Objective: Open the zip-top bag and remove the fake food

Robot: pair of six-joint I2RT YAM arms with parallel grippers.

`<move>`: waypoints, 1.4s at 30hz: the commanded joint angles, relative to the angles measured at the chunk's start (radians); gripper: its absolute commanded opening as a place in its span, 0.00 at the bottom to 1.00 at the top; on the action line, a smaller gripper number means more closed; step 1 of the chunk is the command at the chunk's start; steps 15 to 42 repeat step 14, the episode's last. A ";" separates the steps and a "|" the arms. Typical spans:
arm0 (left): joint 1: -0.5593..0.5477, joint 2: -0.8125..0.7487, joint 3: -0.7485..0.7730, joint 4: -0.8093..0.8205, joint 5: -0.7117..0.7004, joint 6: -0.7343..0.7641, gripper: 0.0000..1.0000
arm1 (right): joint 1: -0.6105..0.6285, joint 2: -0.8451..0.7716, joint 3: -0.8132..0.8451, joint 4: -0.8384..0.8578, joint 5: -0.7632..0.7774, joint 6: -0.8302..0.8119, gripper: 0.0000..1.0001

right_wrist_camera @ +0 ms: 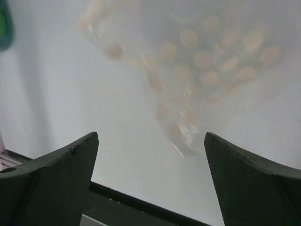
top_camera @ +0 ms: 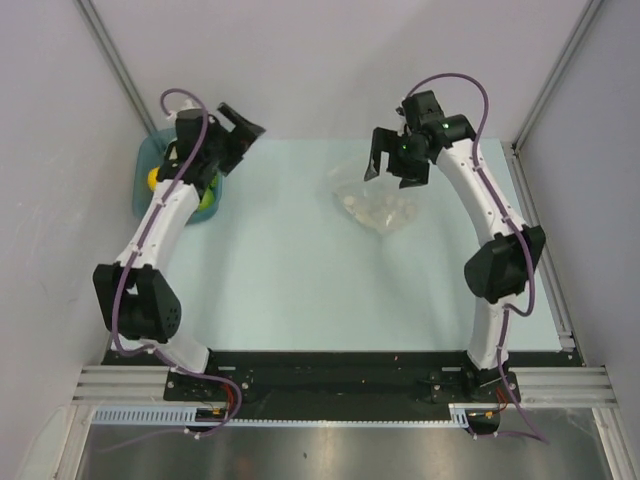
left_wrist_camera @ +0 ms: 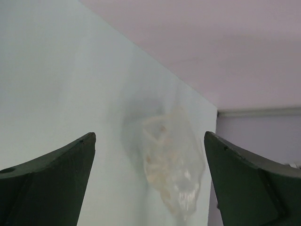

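Observation:
The zip-top bag point(top_camera: 378, 205), clear with white dots, lies crumpled on the pale table at the back right. It also shows in the left wrist view point(left_wrist_camera: 171, 165) and the right wrist view point(right_wrist_camera: 197, 61). I see no food inside it. My right gripper point(top_camera: 392, 165) point(right_wrist_camera: 150, 136) is open and empty, high above the bag's far edge. My left gripper point(top_camera: 243, 125) point(left_wrist_camera: 149, 136) is open and empty, raised at the back left and pointing toward the bag. A yellow fruit point(top_camera: 153, 180) and a green lettuce leaf point(top_camera: 208, 200) lie in the teal tray. The red piece is hidden.
The teal tray point(top_camera: 142, 165) sits at the table's back left, partly under my left arm; its edge shows in the right wrist view point(right_wrist_camera: 3, 23). Grey walls close the back and sides. A black rail runs along the near edge.

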State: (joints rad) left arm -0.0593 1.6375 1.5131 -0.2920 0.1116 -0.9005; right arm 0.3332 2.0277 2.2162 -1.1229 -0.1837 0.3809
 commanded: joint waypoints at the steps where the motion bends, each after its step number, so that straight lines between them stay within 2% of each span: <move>1: -0.213 -0.108 0.053 -0.104 0.000 0.127 1.00 | 0.056 -0.252 -0.234 -0.051 0.128 -0.045 1.00; 3: -0.296 -0.139 0.032 -0.151 0.016 0.126 1.00 | 0.084 -0.407 -0.361 -0.032 0.145 -0.016 1.00; 4: -0.388 -0.187 -0.015 -0.148 0.022 0.123 1.00 | 0.105 -0.458 -0.498 -0.020 0.123 -0.004 1.00; 6: -0.492 -0.244 -0.080 -0.108 -0.007 0.129 1.00 | 0.127 -0.640 -0.645 0.058 0.104 0.027 1.00; 7: -0.604 -0.280 -0.153 -0.102 -0.033 0.127 1.00 | 0.130 -0.709 -0.785 0.086 0.063 0.059 1.00; 8: -0.658 -0.345 -0.197 -0.063 -0.058 0.111 1.00 | 0.138 -0.768 -0.832 0.103 0.053 0.078 1.00; 9: -0.763 -0.385 -0.243 -0.040 -0.108 0.097 1.00 | 0.142 -0.878 -0.881 0.127 0.047 0.091 1.00; 10: -0.810 -0.421 -0.337 -0.009 -0.110 0.078 1.00 | 0.151 -0.933 -0.924 0.149 0.030 0.113 1.00; 11: -0.851 -0.494 -0.388 0.070 -0.142 0.033 1.00 | 0.167 -0.983 -0.997 0.167 0.027 0.128 1.00; 13: -0.939 -0.563 -0.540 0.193 -0.121 -0.009 1.00 | 0.184 -1.136 -1.033 0.233 -0.023 0.141 1.00; 14: -0.959 -0.644 -0.586 0.335 -0.086 -0.058 1.00 | 0.190 -1.191 -1.047 0.265 -0.054 0.159 1.00; 42: -0.959 -0.644 -0.586 0.335 -0.086 -0.058 1.00 | 0.190 -1.191 -1.047 0.265 -0.054 0.159 1.00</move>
